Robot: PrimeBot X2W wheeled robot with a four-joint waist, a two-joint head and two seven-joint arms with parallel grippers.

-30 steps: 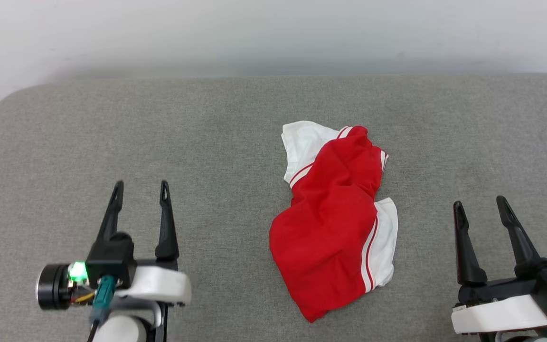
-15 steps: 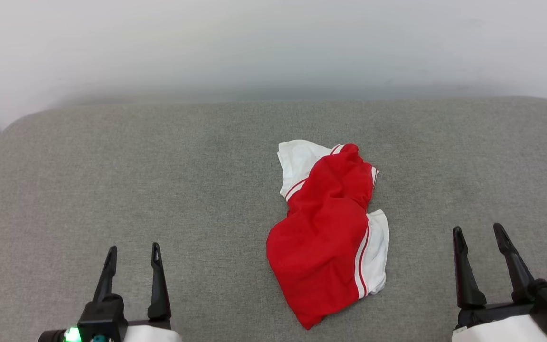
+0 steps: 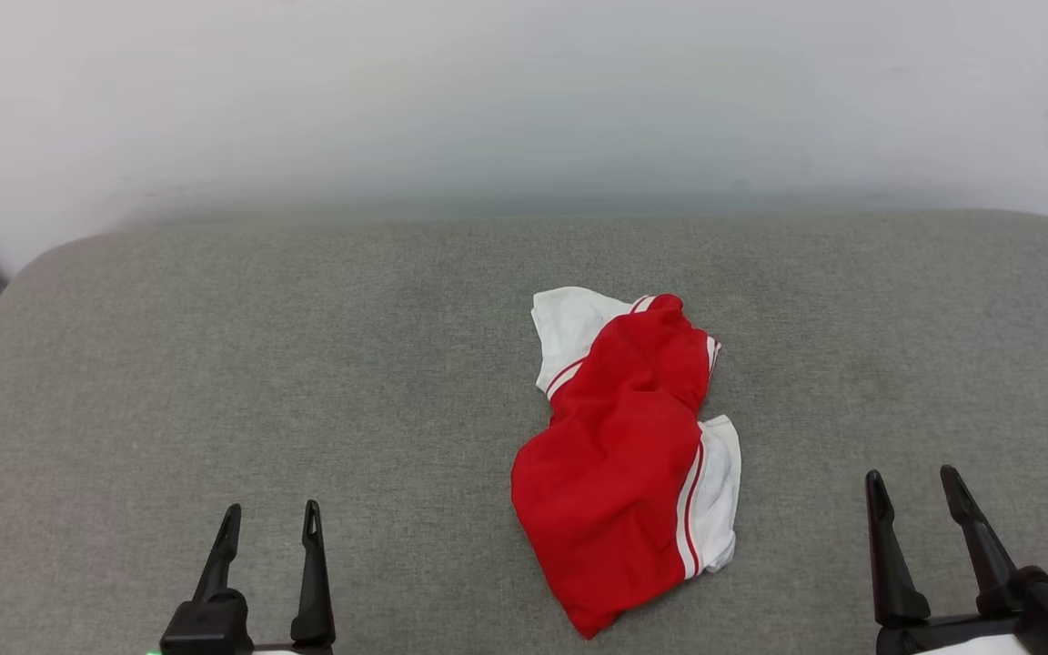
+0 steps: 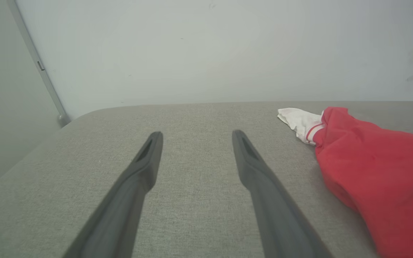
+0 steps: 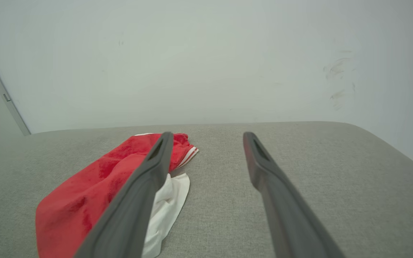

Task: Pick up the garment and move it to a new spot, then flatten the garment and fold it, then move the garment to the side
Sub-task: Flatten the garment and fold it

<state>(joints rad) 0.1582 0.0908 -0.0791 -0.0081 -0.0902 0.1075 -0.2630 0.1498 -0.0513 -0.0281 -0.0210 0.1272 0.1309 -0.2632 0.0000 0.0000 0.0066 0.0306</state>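
From the head camera, a crumpled red shirt [image 3: 619, 464] with white sleeves and red-and-white stripe trim lay in a heap on a grey fabric cushion [image 3: 306, 364], a little right of the middle and nearer the front edge than the back. One white sleeve poked out at its far left corner, another at its near right side. The left gripper [image 3: 271, 509] sat at the lower left, fingers parted and empty, well apart from the shirt. The right gripper [image 3: 910, 475] sat at the lower right, also spread and empty, near the shirt but not touching it. A pale wall [image 3: 488, 91] rose behind the cushion.

From the left wrist camera, the left gripper's [image 4: 196, 134] two dark fingers were spread over bare cushion, gripping nothing. The shirt [image 4: 378, 168] lay off to the right, clear of them.

From the right wrist camera, the right gripper's [image 5: 208, 135] fingers were likewise spread with nothing between them. The shirt [image 5: 95, 182] lay lower left, partly hidden behind the left-hand finger; they were not touching. Faint scuff marks [image 5: 337, 82] showed on the wall.
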